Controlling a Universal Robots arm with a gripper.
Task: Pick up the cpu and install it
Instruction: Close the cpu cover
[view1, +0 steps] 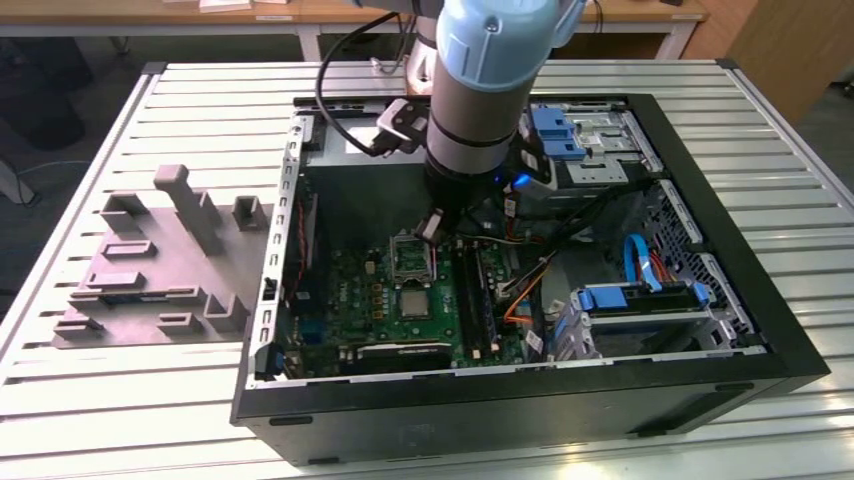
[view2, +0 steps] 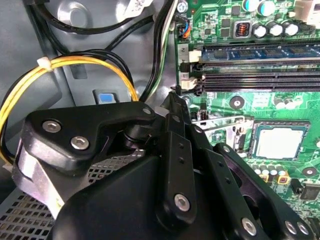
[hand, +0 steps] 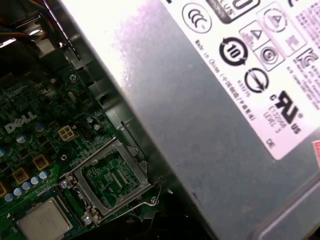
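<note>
The cpu (view1: 416, 303) is seen seated flat in its socket on the motherboard (view1: 354, 290), just near of the raised socket frame (view1: 411, 255). The gripper (view1: 431, 226) is poised above that frame; its jaws are shut.

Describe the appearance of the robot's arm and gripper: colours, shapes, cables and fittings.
In the exterior view the arm is a thick silver-grey cylinder capped by a pale blue joint cover, with a black cable looping beside it and a small blue light near its wrist. In the second wrist view the gripper is matte black, built from linked bars fastened with round silver screws.
</note>
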